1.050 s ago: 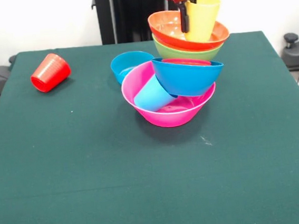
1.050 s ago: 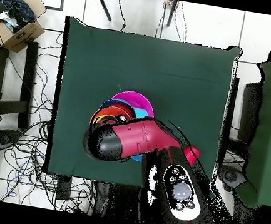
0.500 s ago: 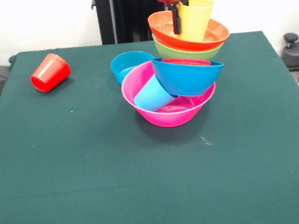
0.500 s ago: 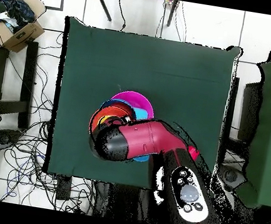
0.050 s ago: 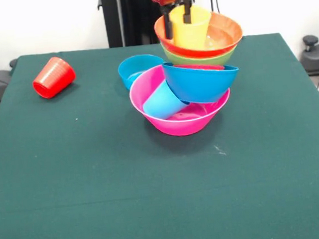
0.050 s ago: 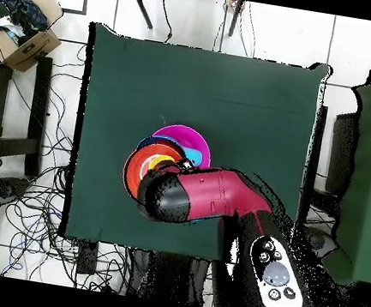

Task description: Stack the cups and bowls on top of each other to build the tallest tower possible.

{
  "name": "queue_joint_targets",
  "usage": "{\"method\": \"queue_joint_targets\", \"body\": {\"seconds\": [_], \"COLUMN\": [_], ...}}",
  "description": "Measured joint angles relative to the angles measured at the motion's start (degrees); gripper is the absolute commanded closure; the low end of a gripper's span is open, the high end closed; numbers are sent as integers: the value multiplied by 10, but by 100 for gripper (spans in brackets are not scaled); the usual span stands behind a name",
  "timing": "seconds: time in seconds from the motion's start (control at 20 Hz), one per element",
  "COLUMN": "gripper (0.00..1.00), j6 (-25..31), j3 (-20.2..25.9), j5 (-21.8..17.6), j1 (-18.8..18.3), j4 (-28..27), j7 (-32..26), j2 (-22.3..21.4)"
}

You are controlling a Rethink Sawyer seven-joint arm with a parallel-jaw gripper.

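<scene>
The tower stands on a large pink bowl (image 5: 179,120) (image 6: 189,137). A light blue cup (image 5: 163,100) lies on its side in it. A large blue bowl (image 5: 201,81) tilts on its rim, with a small red bowl's rim (image 5: 199,66) just behind it. Higher up, an orange bowl (image 5: 219,34) (image 6: 137,170) sits in a green bowl (image 5: 198,56). My gripper (image 5: 176,17) is open at the yellow cup (image 5: 190,29), which stands upright inside the orange bowl. In the overhead view the arm hides the gripper. A red cup (image 5: 54,77) lies on its side at far left.
A small blue bowl (image 5: 137,69) stands on the green table (image 5: 98,187) just behind and left of the pink bowl. The arm's red body (image 6: 207,200) covers the tower's side nearest the robot base in the overhead view.
The gripper has carried the yellow cup leftward in the front view, from the orange bowl's right part to its left-centre. The cup has gone from tilted to upright.
</scene>
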Motion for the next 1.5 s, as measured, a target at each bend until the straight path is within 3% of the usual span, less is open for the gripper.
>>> {"method": "queue_joint_targets", "body": {"seconds": [0.65,1.0,1.3,1.5], "gripper": [0,0,0,0], "j6": [3,45,103,130], "j3": [5,17,44,68], "j5": [19,46,72,75], "j1": [1,-5,-40,-83], "j4": [7,7,3,-14], "j7": [0,0,0,0], "j2": [-37,-64,-83,-79]}}
